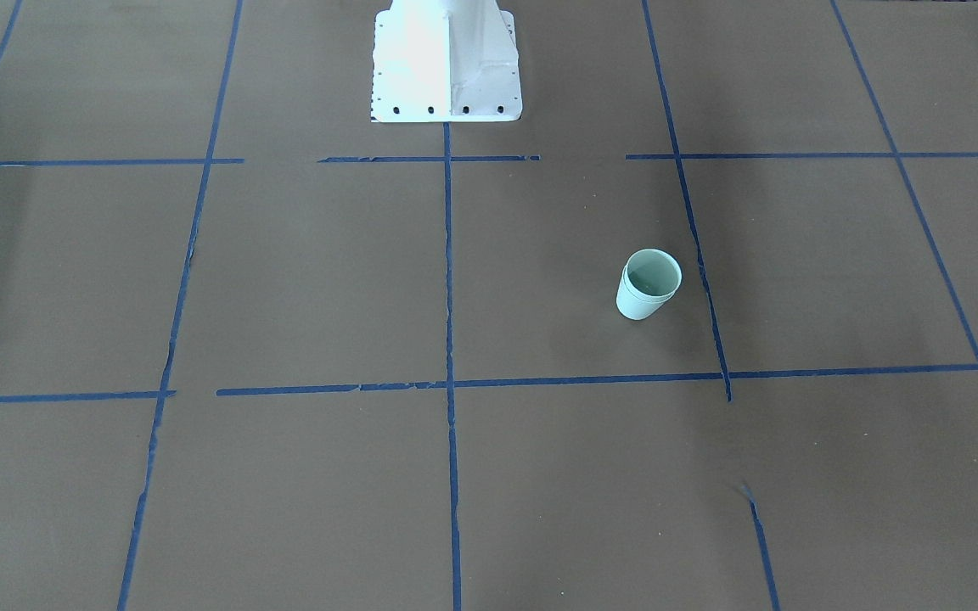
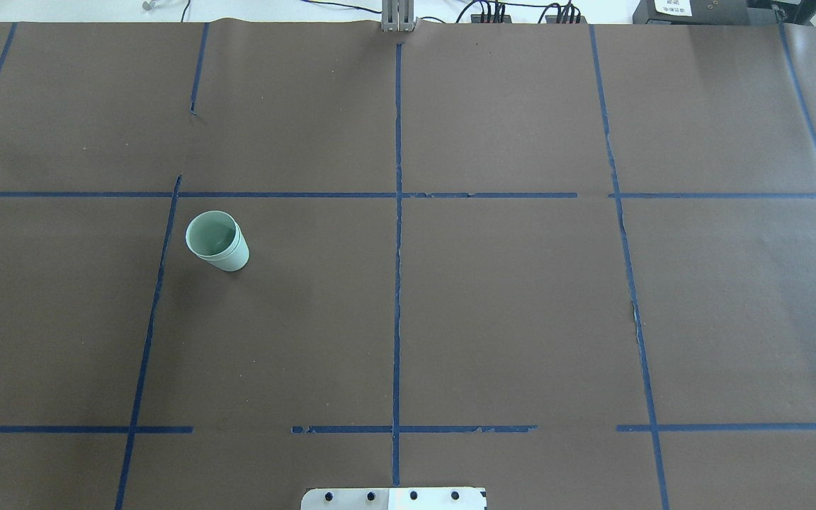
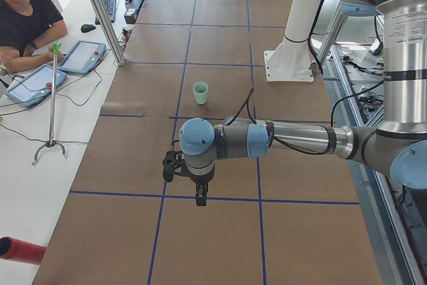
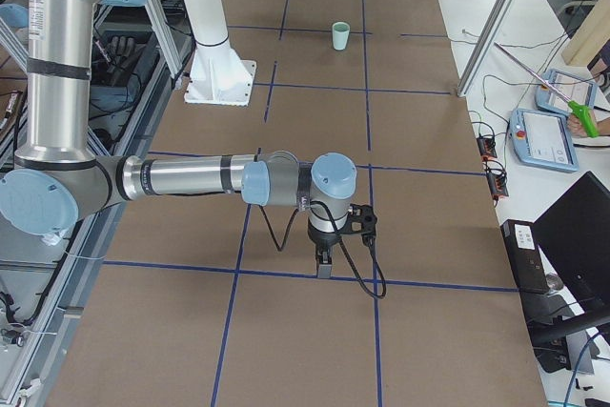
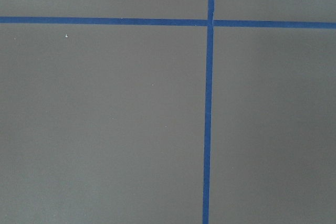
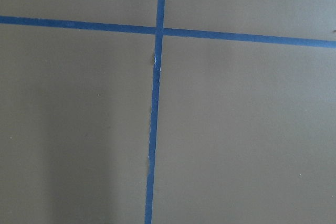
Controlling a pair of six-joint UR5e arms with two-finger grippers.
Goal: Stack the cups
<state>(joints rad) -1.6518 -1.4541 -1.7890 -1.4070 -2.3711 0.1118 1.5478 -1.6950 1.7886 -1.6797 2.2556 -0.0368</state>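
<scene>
The two pale mint-green cups (image 1: pixel 649 288) stand upright as one nested stack, one inside the other, on the brown table on my left side. The stack also shows in the overhead view (image 2: pixel 218 242), the exterior left view (image 3: pixel 200 92) and the exterior right view (image 4: pixel 340 35). My left gripper (image 3: pixel 200 198) hangs over the table well away from the stack, pointing down. My right gripper (image 4: pixel 324 267) hangs over the right side of the table, also pointing down. Both show only in side views, so I cannot tell if they are open or shut. Neither touches a cup.
The white robot base plate (image 1: pixel 446 85) sits at the table's middle edge. Blue tape lines (image 2: pixel 398 283) grid the brown paper. An operator (image 3: pixel 27 18) sits beside the table with a grabber stick (image 3: pixel 52 98). A red cylinder (image 3: pixel 20 250) lies off the table.
</scene>
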